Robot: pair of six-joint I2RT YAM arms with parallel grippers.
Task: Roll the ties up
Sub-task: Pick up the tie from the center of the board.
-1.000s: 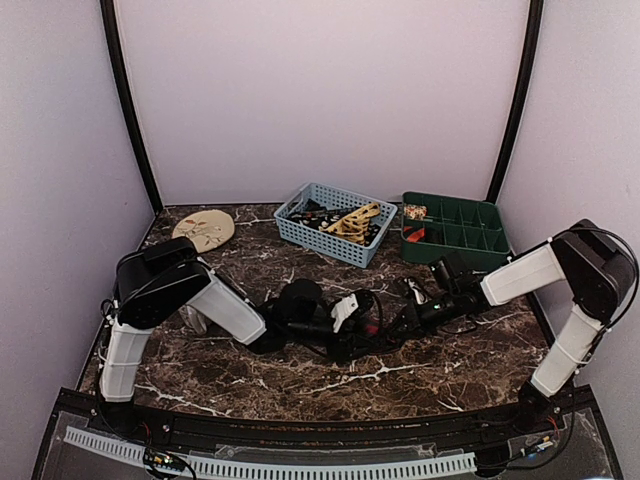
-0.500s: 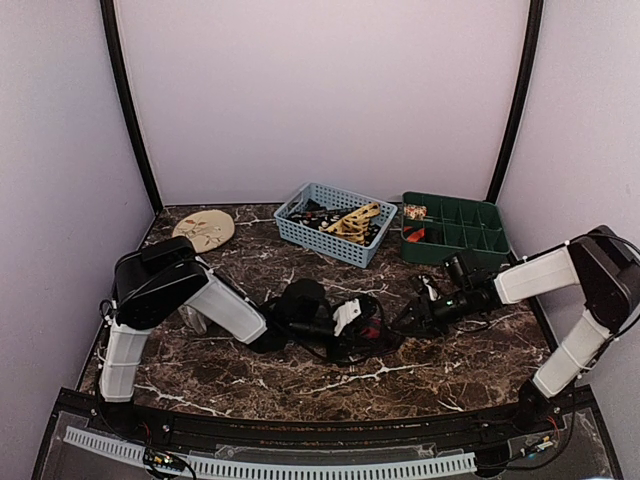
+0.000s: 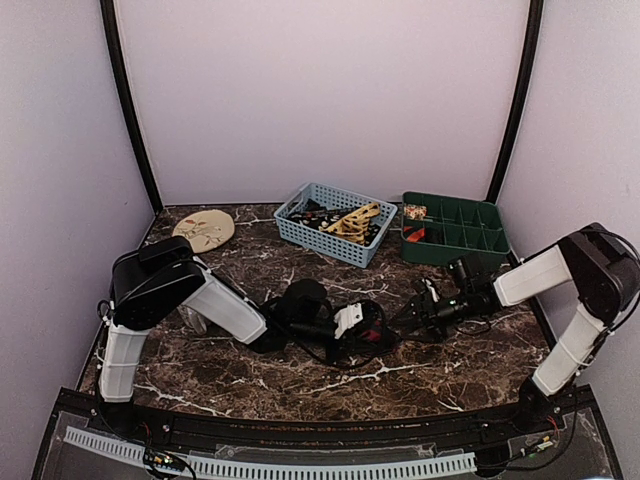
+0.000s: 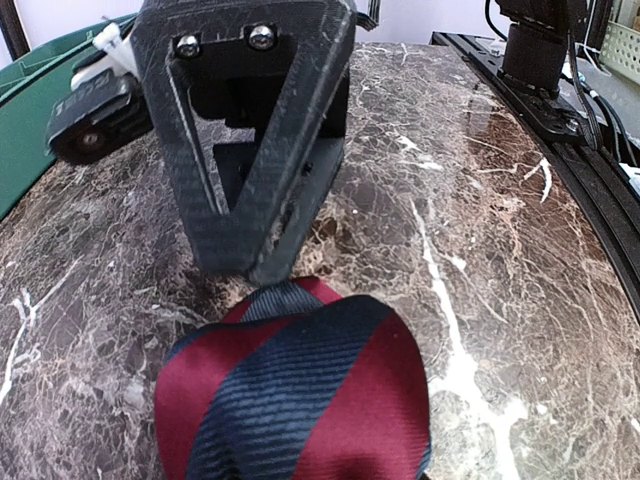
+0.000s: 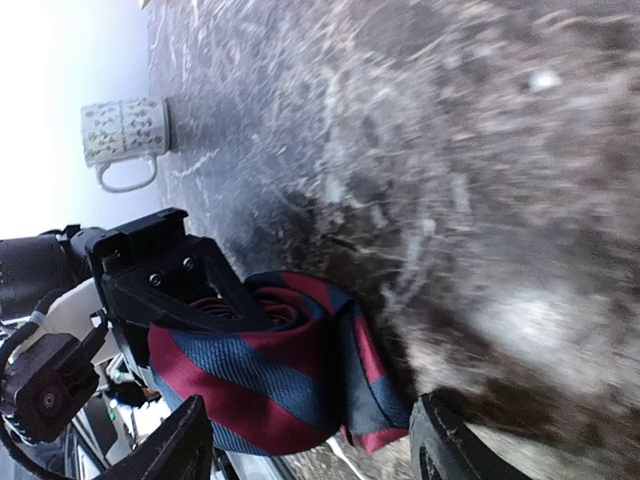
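My left gripper [image 4: 262, 270] is clamped on the rolled red-striped tie [image 4: 300, 400] on the table [image 4: 500, 250]. My right gripper [image 3: 416, 314] stands apart just beside it, gripping nothing.

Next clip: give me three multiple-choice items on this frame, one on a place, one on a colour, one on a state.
1. Where does the blue basket stand?
A. at the near edge
B. at the back, left of the green tray
C. at the front right corner

2. What colours is the tie at the left claw?
A. plain yellow
B. green with dots
C. red and navy stripes

3. How is the right claw?
A. open, gripping nothing
B. shut on the tie
C. out of view

Answers: 1 B, the basket sits beside the tray at the far edge; 2 C, the left wrist view shows the stripes; 3 A, its fingers stand wide apart, clamping nothing.
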